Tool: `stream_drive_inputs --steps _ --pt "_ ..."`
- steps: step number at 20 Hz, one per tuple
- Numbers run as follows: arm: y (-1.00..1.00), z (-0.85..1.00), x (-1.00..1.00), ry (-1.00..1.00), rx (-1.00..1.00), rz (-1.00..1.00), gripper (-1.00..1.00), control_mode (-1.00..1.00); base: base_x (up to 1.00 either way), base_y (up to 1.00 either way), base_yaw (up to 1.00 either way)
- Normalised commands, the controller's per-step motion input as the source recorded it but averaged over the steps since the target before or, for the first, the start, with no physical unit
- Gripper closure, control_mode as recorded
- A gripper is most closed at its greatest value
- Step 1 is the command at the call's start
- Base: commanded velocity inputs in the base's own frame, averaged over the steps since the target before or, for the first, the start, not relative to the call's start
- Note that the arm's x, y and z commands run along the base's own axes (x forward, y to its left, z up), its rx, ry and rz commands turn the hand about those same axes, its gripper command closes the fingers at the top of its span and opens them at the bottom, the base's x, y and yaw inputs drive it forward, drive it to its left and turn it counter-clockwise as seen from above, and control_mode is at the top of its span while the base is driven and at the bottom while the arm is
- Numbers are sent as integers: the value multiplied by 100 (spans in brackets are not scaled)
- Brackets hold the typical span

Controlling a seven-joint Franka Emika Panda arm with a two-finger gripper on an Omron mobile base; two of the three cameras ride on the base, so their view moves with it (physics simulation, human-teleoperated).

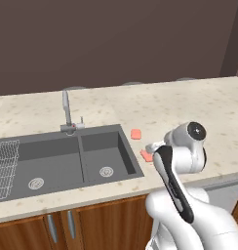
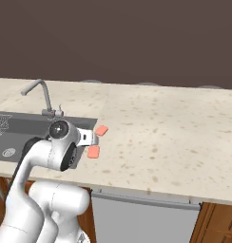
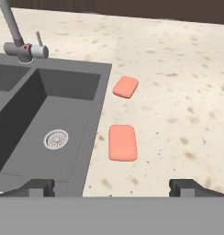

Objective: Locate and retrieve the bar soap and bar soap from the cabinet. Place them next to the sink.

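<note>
Left base view: two bars of soap, the far bar soap (image 1: 136, 134) and near bar soap (image 1: 146, 156), lie on the counter (image 1: 189, 107) just right of the sink (image 1: 67, 158).
Right base view: the gripper (image 2: 91, 138) hangs above the near bar.
Hand view: fingertips (image 3: 39, 187) spread wide, holding nothing; the placing looks done, and the next move calls for lifting clear.

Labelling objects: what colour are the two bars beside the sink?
Salmon pink bars; clearest in the hand view.

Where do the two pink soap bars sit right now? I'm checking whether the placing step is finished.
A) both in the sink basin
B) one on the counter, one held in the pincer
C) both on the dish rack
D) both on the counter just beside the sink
D: both bar soaps, the farther one and the nearer one, lie flat on the counter beside the sink, and the pincer is open.
</note>
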Motion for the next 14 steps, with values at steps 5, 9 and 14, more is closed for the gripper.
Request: stream_drive_inputs --steps 5,9,14 --pt "20 23 -47 -4 -6 -11 -100 -100 0 0 0" --pt "1 1 1 6 -2 -2 -100 -100 0 0 0" --pt "10 24 -5 9 0 -1 -100 -100 0 0 0"
